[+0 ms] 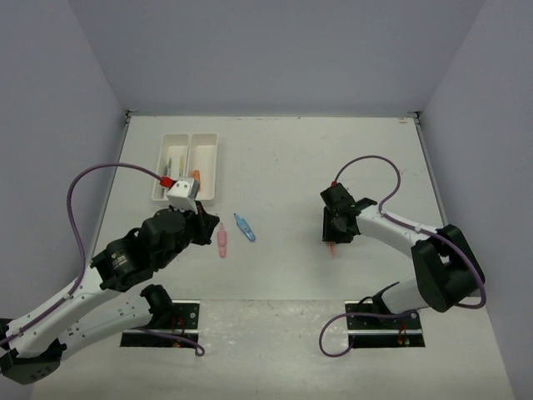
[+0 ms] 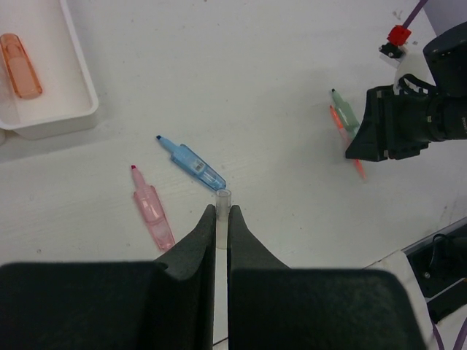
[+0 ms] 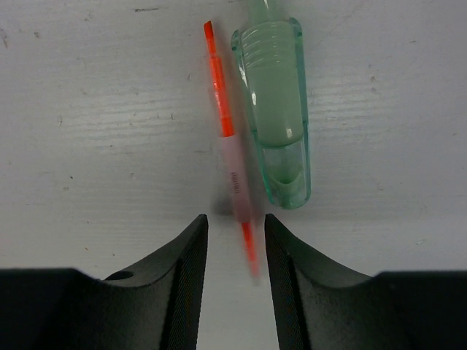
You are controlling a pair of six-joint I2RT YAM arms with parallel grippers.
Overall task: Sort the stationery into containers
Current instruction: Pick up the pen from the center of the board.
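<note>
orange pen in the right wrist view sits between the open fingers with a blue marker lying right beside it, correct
Not quite: the marker beside the orange pen is green, not blue, as the right wrist view shows. The rest holds: the pen's near end sits between the open fingers of the right gripper.

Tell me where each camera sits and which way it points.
Top external: above and behind, looking down on the left arm, right arm and white table.
Left wrist: arm-mounted, looking past the left gripper, shut on a thin clear tube, at a pink plastic highlighter.
Right wrist: arm-mounted, looking down past the open right gripper at a slim orange marker.
Shared: top external also shows that pink plastic highlighter.
</note>
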